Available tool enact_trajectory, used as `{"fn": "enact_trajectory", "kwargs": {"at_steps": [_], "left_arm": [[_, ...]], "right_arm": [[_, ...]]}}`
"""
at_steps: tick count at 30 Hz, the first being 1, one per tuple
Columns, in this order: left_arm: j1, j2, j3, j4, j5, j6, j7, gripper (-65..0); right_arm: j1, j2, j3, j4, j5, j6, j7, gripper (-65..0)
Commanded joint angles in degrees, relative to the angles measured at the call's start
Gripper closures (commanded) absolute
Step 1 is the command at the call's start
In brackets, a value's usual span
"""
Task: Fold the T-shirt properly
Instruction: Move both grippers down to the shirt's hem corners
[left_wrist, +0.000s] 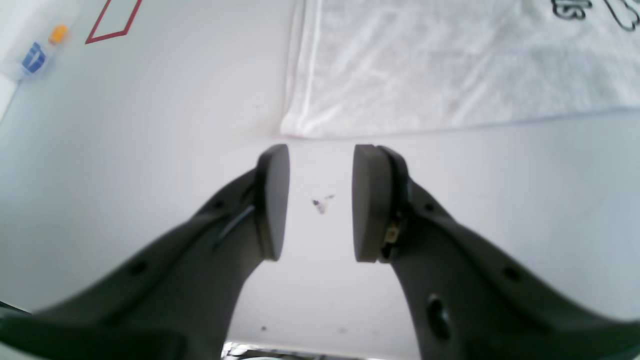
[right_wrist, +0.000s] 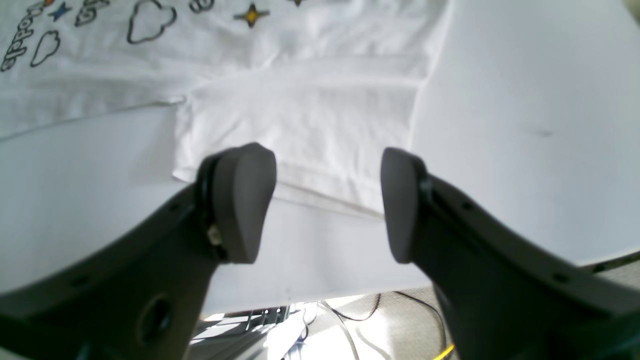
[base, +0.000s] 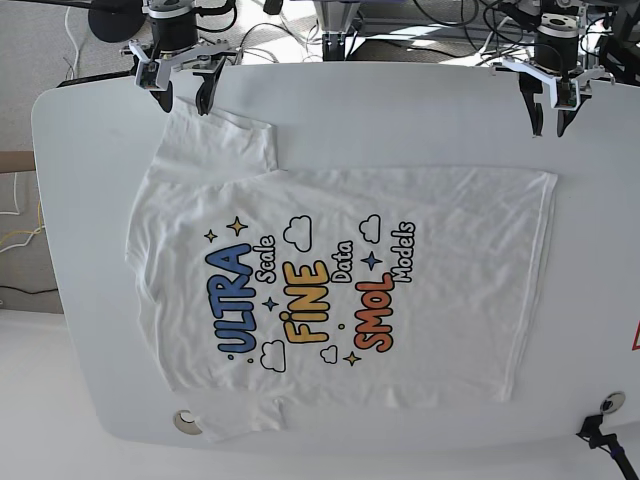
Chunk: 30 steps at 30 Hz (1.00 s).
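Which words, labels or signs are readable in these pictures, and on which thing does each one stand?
All on the chest of the white short-sleeved T-shirt:
"ULTRA" in blue
"Scale" in black
"FINE" in yellow
"Data" in black
"SMOL" in orange
"Models" in black
The small blue label at the white table's edge, in the left wrist view, is too blurred to read.

print (left_wrist: 595, 12): cut off by the top edge, letters unreadable
small objects (left_wrist: 42, 47): blurred, cannot tell what
far sleeve (base: 240, 422): partly tucked under
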Motion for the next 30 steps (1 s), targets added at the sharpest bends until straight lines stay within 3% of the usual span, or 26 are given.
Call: {"fn": "enact_trajectory", "kwargs": {"at_steps": [1, 5, 10, 14, 20, 30], "left_arm": [[-0.7, -0.6, -1.4, 0.8, -3.1, 0.3, 1.7, -19.9], [-6.3, -1.5, -7.2, 0.8, -13.9, -0.7, 14.5, -19.9], [-13.2, -1.7, -15.5, -0.8, -21.5, -13.4, 31.1, -19.7], [-19.7, -1.7, -21.3, -2.6, -21.8, -21.3, 40.6, -19.7], [-23.3, -1.7, -23.1, -4.0, -18.6, -22.9, 42.8, -19.7], [-23.3, -1.7, -21.5, -5.3, -18.6, -22.9, 42.8, -19.7]], "right_arm": [[0.3, 2.5, 2.1, 1.0, 6.0, -0.2, -0.7, -36.0], [0.9, 6.0, 3.5, 1.0, 19.1, -0.2, -4.3, -35.8], [1.2, 8.8, 7.2, 1.0, 32.4, -0.2, -11.1, -35.8], [2.7, 10.0, 10.0, -0.9, 41.4, -0.2, -16.3, -35.7], [5.5, 9.5, 11.1, -4.6, 47.2, 1.4, -23.1, -35.6], [7.3, 8.7, 10.9, -13.0, 47.5, 1.9, -23.3, -35.6]]}}
